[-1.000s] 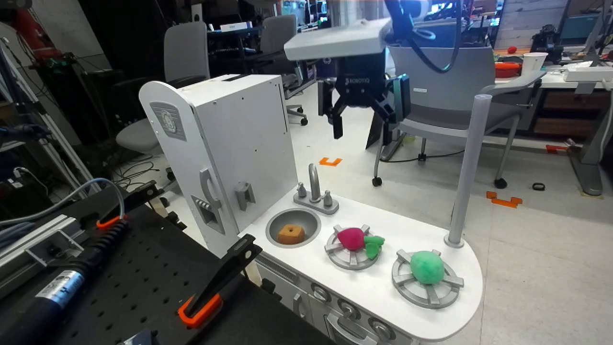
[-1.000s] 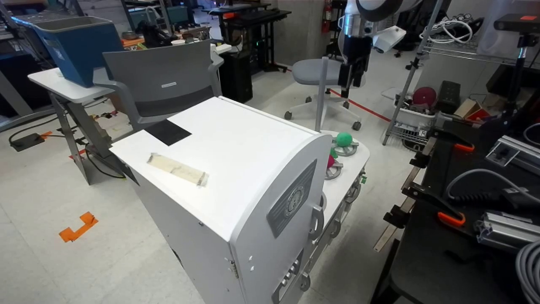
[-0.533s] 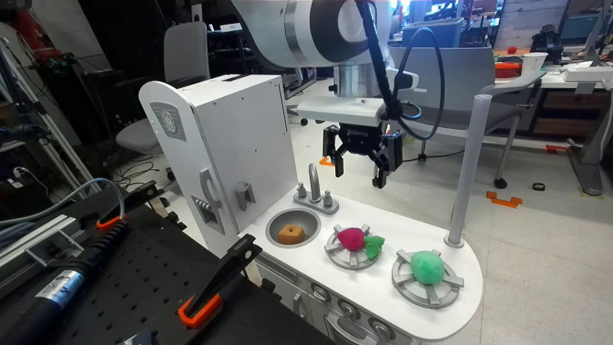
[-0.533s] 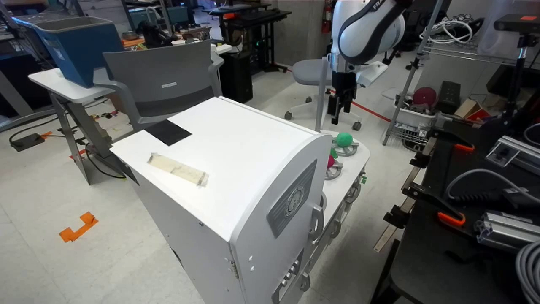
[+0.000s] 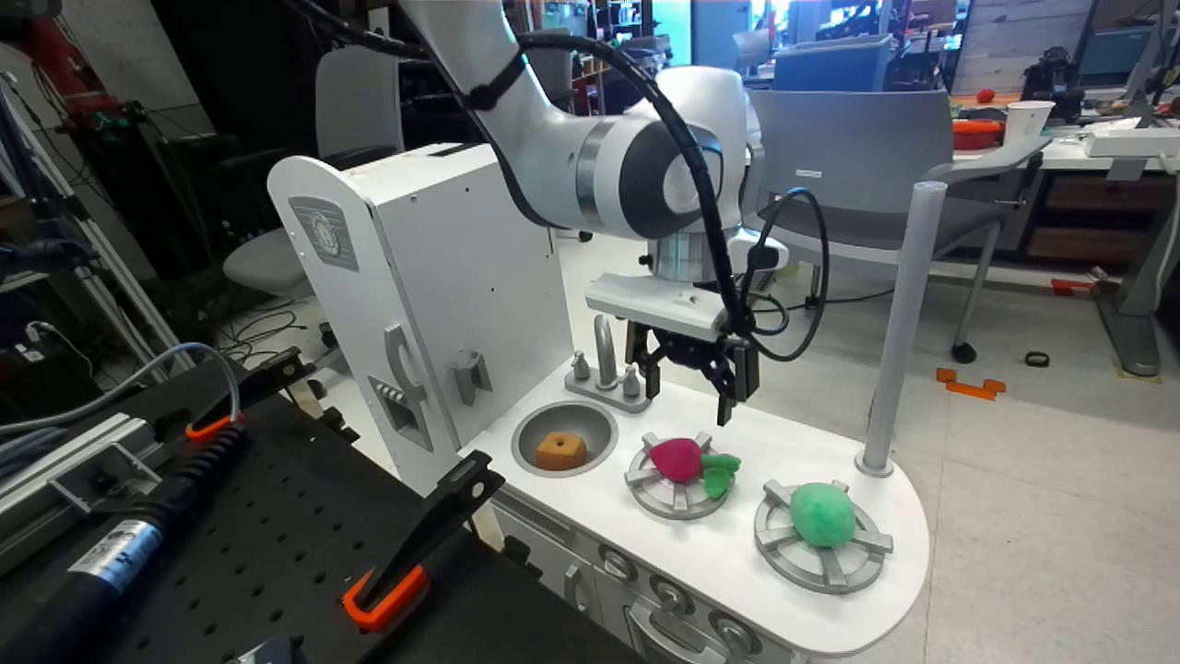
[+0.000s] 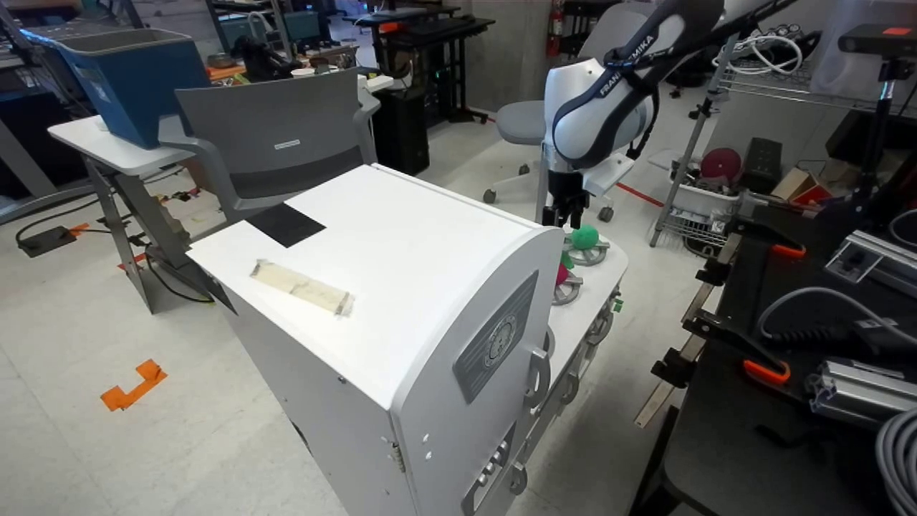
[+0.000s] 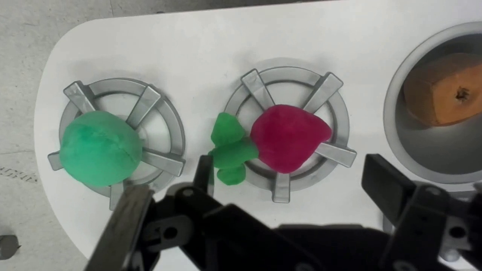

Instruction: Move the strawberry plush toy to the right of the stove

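Note:
The magenta strawberry plush toy [image 5: 678, 459] lies on its side on the burner nearer the sink. Its green leafy top points toward the other burner. In the wrist view the strawberry [image 7: 288, 137] shows whole; in an exterior view the strawberry [image 6: 561, 274] is partly hidden by the tall white cabinet. The stove [image 5: 793, 447] is a white counter with two grey burner grates; its surface also shows in the wrist view [image 7: 196, 49]. My gripper [image 5: 689, 404] is open and empty above the counter, higher than the strawberry. In the wrist view the open fingers [image 7: 289, 165] stand wide apart.
A green round plush [image 5: 822, 515] sits on the end burner. The sink [image 5: 527, 461] holds an orange-brown block [image 5: 560, 451]; a faucet [image 5: 605, 355] rises behind it. A grey post [image 5: 903, 332] stands at the counter's end, and the tall white cabinet [image 5: 479, 267] at the opposite end.
My gripper has come down from high above toward the counter and the strawberry, staying open. The strawberry, green plush and block have not moved.

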